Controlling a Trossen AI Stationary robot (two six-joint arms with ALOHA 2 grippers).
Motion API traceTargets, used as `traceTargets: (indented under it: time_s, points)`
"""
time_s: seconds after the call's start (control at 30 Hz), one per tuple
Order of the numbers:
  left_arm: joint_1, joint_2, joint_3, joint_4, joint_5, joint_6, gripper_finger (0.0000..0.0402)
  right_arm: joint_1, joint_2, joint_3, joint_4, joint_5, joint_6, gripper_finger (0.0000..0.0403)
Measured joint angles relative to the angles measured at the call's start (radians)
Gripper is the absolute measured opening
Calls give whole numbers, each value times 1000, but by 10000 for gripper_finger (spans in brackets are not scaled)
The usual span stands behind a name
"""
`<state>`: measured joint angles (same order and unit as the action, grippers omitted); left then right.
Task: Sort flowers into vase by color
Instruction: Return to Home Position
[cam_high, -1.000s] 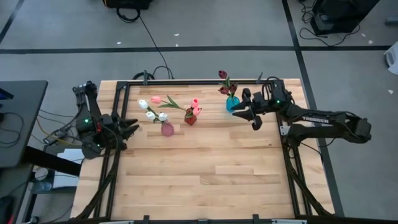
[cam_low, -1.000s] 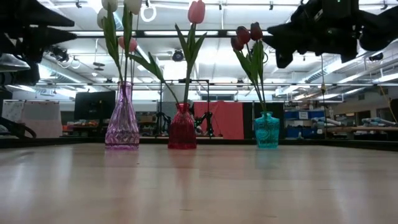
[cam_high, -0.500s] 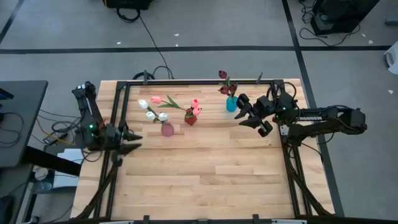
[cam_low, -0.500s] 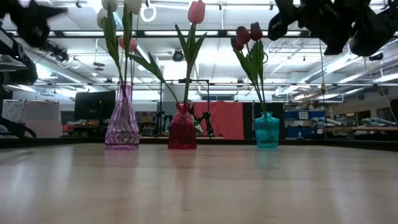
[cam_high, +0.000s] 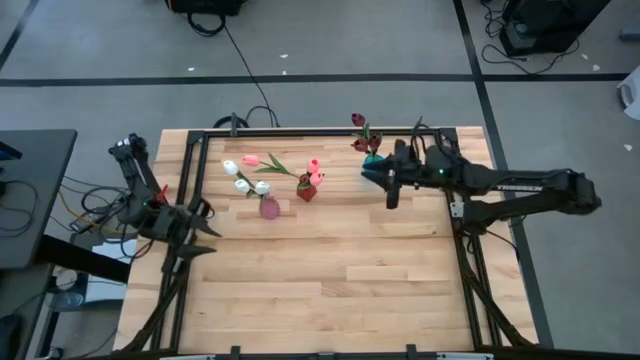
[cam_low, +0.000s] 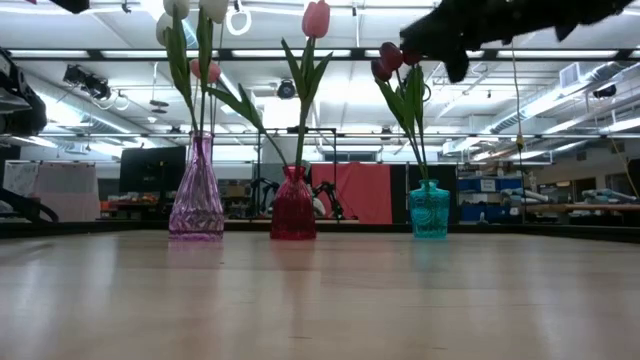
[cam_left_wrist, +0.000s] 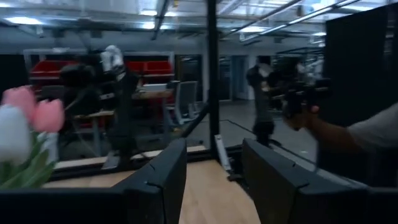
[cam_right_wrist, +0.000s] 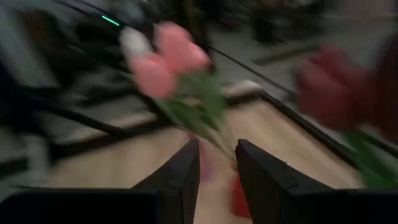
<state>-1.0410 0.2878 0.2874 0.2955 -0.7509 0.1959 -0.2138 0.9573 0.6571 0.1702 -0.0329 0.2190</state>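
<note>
Three vases stand in a row near the table's far edge. The tall purple vase (cam_high: 269, 208) (cam_low: 196, 195) holds white tulips. The red vase (cam_high: 306, 190) (cam_low: 293, 207) holds pink tulips. The teal vase (cam_high: 372, 166) (cam_low: 430, 210) holds dark maroon tulips (cam_high: 359, 121) (cam_low: 392, 58). My right gripper (cam_high: 384, 186) (cam_right_wrist: 217, 168) hovers open and empty just right of the teal vase, pointing toward the table's left, at about flower-head height (cam_low: 452, 42). My left gripper (cam_high: 196, 234) (cam_left_wrist: 214, 180) hangs open and empty over the table's left edge.
A black metal frame (cam_high: 300, 133) runs round the tabletop. The wooden surface (cam_high: 330, 280) near the vases carries no objects. In the left wrist view a person's arm in a grey sleeve (cam_left_wrist: 367, 134) shows beyond the table.
My right gripper dipped toward the near edge, then swung toward the table's left and far side, ending beside the teal vase and pointing left. My left gripper drew back toward the near edge. Vases and flowers stayed put.
</note>
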Motion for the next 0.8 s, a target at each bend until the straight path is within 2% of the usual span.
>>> traceTargets:
  time_s: [0.07,0.13,0.2,0.3,0.5,0.63,0.8]
  points:
    - [19,0,0,-4,-23,-17,160,33,-2,44,-103,116,-10,116]
    - [38,-1,0,-9,-61,-43,160,64,-11,77,-157,186,-12,113]
    - [56,-4,2,-33,-101,-75,160,90,-28,109,-193,231,-14,109]
    - [77,-17,50,-161,-115,-159,160,115,-64,167,-280,272,-26,102]
    - [88,-21,161,-392,-103,-234,160,133,-150,252,-457,268,-65,89]
    - [91,-24,167,-399,-78,-225,160,142,-248,242,-488,205,-84,85]
    - [127,-26,100,-339,6,-249,147,190,-391,154,-455,142,-72,81]
